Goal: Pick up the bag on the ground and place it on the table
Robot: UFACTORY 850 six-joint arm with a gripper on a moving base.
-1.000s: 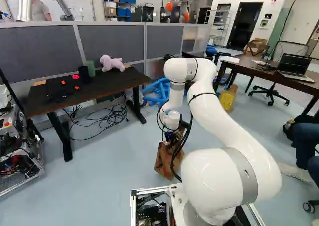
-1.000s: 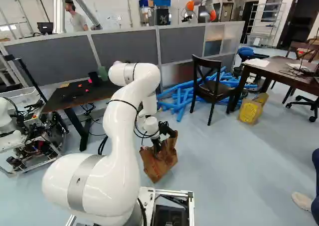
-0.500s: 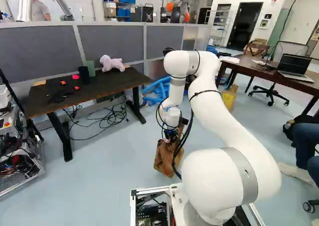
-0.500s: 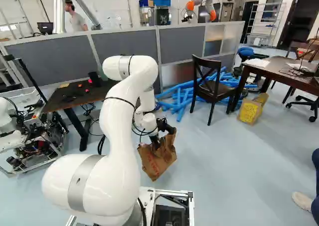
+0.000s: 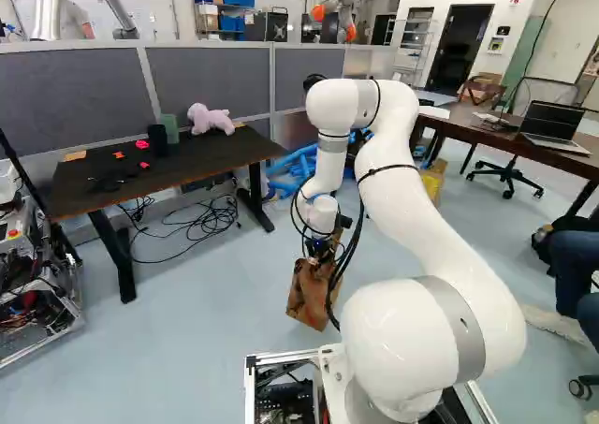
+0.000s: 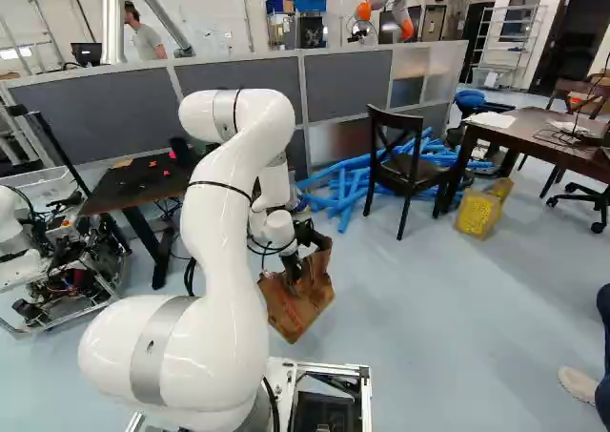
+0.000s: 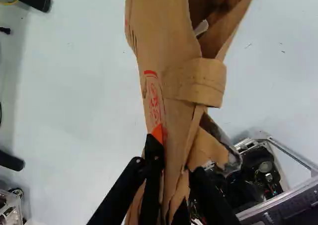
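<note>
In the right base view my gripper (image 6: 294,263) points down at the top of the brown paper bag (image 6: 297,308), which is tilted and appears to hang just above the floor. The same bag (image 5: 309,295) shows below the wrist in the left base view. Seen from the wrist, the gripper (image 7: 175,168) is shut on the bag's crumpled paper (image 7: 171,93), and part of the fingers is hidden by it. The black table (image 5: 84,185) stands ahead and to the left; a brown table (image 6: 534,136) stands at the right of the right base view.
The black table holds a pink plush toy (image 5: 210,119), a dark cup (image 5: 157,140) and small items. Cables (image 5: 201,220) lie under it. Blue tubes (image 6: 343,189), a dark chair (image 6: 405,170) and a yellow box (image 6: 478,213) stand farther ahead. Another robot (image 6: 14,232) is at the left.
The arm's elbow has risen and swung a little back. The bag has moved with the gripper, slightly up and to the left in the right base view. The base has not moved.
</note>
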